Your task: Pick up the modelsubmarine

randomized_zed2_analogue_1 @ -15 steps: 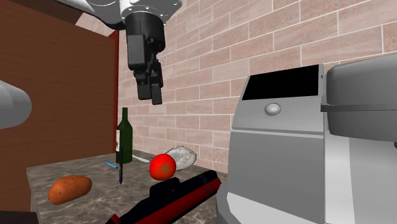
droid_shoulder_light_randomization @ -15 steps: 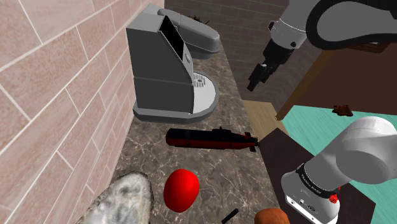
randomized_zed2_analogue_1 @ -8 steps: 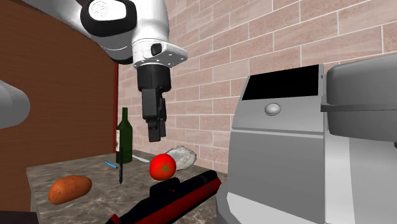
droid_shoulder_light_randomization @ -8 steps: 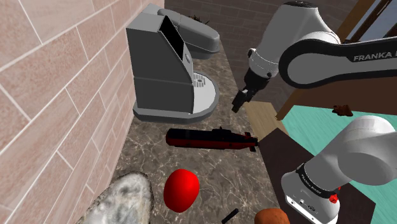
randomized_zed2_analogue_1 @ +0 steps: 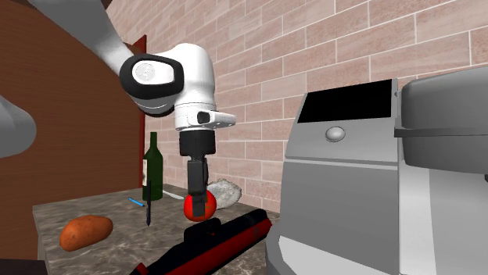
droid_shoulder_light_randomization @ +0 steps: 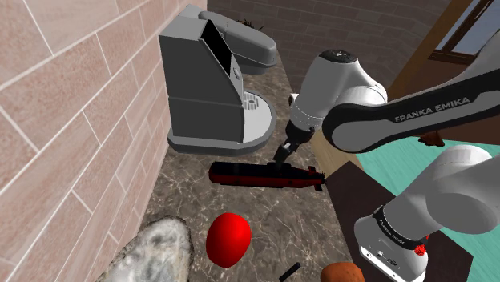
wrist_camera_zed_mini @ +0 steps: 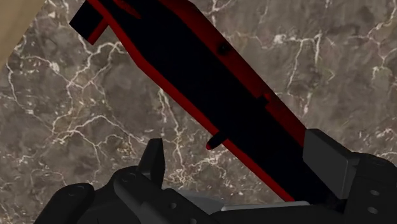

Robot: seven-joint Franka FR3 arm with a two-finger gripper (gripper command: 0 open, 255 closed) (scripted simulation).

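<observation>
The model submarine (droid_shoulder_light_randomization: 264, 175) is a long black hull with red trim, lying flat on the dark marble counter (droid_shoulder_light_randomization: 192, 200) in front of the grey machine. My gripper (droid_shoulder_light_randomization: 280, 155) hangs just above its middle, pointing down. In the second exterior view the gripper (randomized_zed2_analogue_1: 196, 208) ends right over the submarine's (randomized_zed2_analogue_1: 223, 238) raised tower. In the wrist view the submarine (wrist_camera_zed_mini: 191, 83) runs diagonally between the fingers of the gripper (wrist_camera_zed_mini: 238, 160). The fingers stand apart, one on each side of the hull, and the hull lies close to one finger (wrist_camera_zed_mini: 326, 158). The gripper is open.
A large grey coffee machine (droid_shoulder_light_randomization: 208, 88) stands by the brick wall behind the submarine. A red tomato (droid_shoulder_light_randomization: 228, 238), a grey lumpy object (droid_shoulder_light_randomization: 152, 252) and a potato (droid_shoulder_light_randomization: 344, 274) lie nearer the stand. A green bottle (randomized_zed2_analogue_1: 152, 168) and a knife (randomized_zed2_analogue_1: 148, 209) stand farther along.
The arm has swung down from high above the counter to just over the submarine, and the gripper now straddles it. The submarine has not moved.
</observation>
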